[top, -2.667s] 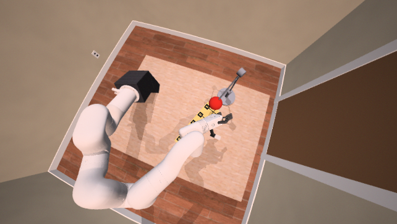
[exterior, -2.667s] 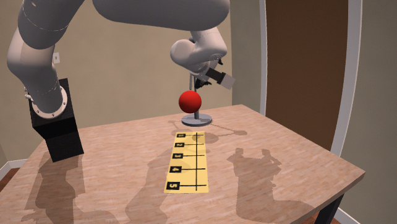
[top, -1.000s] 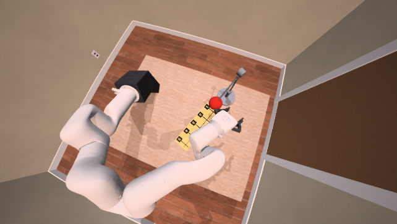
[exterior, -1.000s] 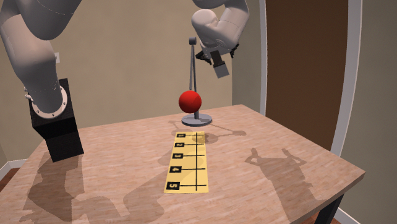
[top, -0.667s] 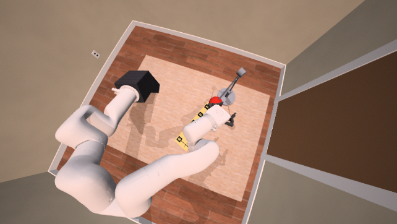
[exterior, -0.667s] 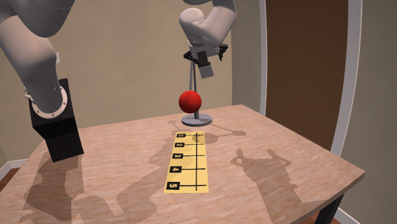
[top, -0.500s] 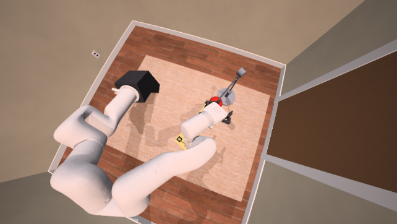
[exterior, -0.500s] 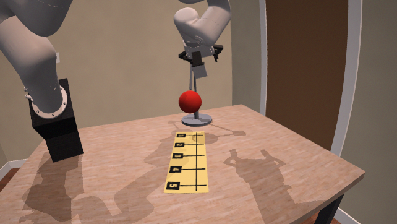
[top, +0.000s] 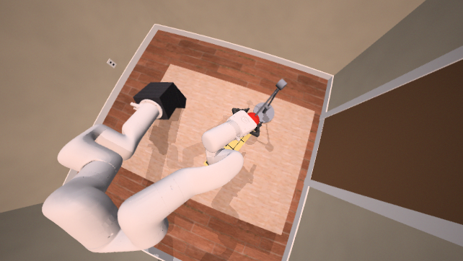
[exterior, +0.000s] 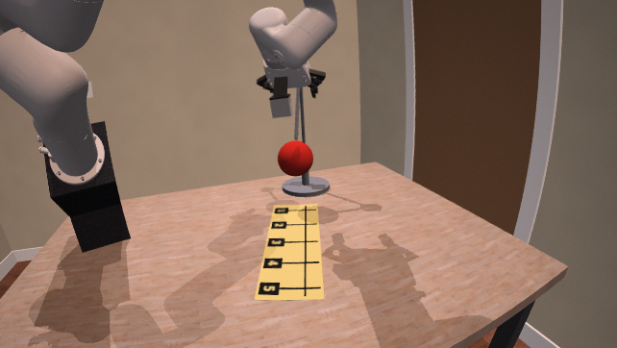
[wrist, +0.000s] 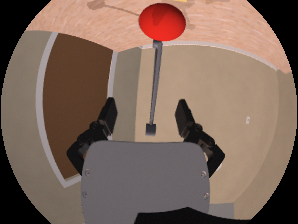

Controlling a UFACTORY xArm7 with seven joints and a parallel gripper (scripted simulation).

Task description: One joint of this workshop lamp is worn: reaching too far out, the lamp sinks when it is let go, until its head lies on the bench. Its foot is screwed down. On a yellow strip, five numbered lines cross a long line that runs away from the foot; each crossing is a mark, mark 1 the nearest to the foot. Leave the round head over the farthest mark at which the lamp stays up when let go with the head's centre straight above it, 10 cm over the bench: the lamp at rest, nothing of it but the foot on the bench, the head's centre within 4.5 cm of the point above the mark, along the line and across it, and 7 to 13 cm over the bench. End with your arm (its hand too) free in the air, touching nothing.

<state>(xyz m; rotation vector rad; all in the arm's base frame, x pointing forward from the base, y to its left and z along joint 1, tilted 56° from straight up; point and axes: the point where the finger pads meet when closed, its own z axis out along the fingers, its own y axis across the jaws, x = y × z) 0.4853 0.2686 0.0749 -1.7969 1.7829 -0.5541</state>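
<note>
The lamp's grey round foot [exterior: 306, 186] stands on the bench just beyond the yellow strip [exterior: 291, 250]. The strip's five numbered lines run toward the near edge. The red round head [exterior: 295, 158] hangs on a thin grey rod, well above the bench, close to the foot and near the strip's mark 1 end. My gripper [exterior: 290, 86] is open, high above the head. From above, the head [top: 253, 117] is partly hidden under my wrist.
My arm's black base block [exterior: 88, 192] stands at the bench's back left. A grey lamp joint [top: 281, 83] sticks out behind the foot [top: 265, 113]. A brown door panel [exterior: 473, 96] is to the right, beyond the bench edge.
</note>
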